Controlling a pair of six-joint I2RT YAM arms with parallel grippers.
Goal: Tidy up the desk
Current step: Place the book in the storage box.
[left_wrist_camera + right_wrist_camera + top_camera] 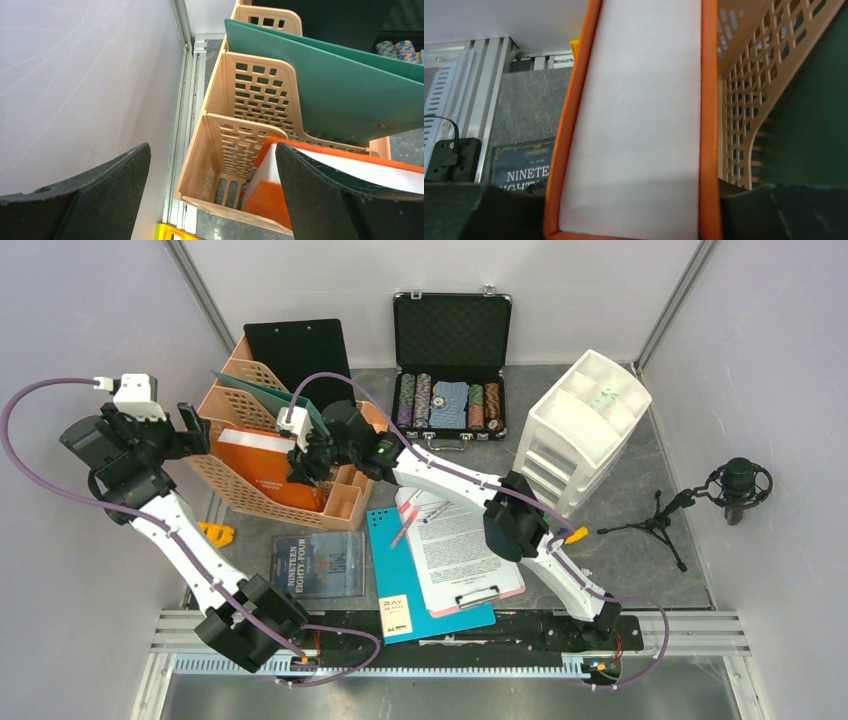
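The desk (640,560) is a dark grey stone-patterned top. A peach slotted file organizer (225,485) stands at its left. My right gripper (305,465) is shut on an orange book (262,465), which leans tilted in the organizer's front slot. In the right wrist view the book's white page edge (639,100) fills the gap between the fingers of the right gripper (631,200). My left gripper (195,430) hovers open at the organizer's left end. Its wrist view shows the left gripper (212,150) holding nothing above the organizer (250,95) and the book (270,200).
A green folder (265,390) and a black clipboard (300,350) stand in the rear slots. A dark book (320,563), a teal clipboard (400,580), a pink clipboard (460,545) with pens (415,515) lie in front. Behind: chip case (450,370), white drawers (585,425), microphone (740,485); at front left: yellow object (217,533).
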